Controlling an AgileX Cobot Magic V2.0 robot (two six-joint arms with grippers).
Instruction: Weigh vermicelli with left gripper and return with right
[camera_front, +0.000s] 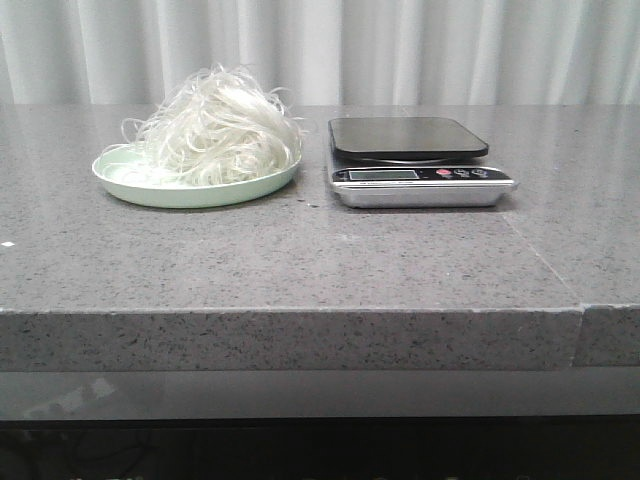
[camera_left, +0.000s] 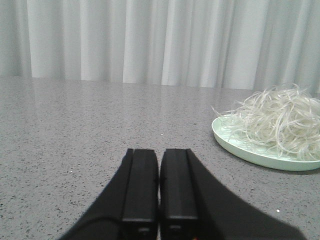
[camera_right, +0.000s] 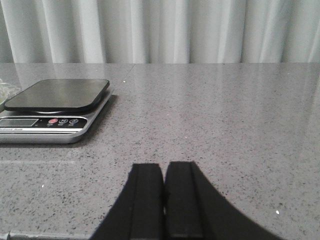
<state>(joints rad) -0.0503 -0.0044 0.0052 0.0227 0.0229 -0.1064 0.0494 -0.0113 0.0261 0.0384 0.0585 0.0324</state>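
The vermicelli (camera_front: 218, 128) is a fluffy mound of thin white strands on a pale green plate (camera_front: 130, 185) at the table's left. It also shows in the left wrist view (camera_left: 280, 120) on the plate (camera_left: 235, 149). A kitchen scale (camera_front: 410, 160) with a black platform stands just right of the plate; it also shows in the right wrist view (camera_right: 55, 107). My left gripper (camera_left: 159, 152) is shut and empty, low over the table, well short of the plate. My right gripper (camera_right: 164, 166) is shut and empty, off to the right of the scale. Neither gripper shows in the front view.
The grey speckled stone table (camera_front: 300, 260) has a front edge near the camera and a seam at its right (camera_front: 583, 310). A white curtain (camera_front: 400, 50) hangs behind the table.
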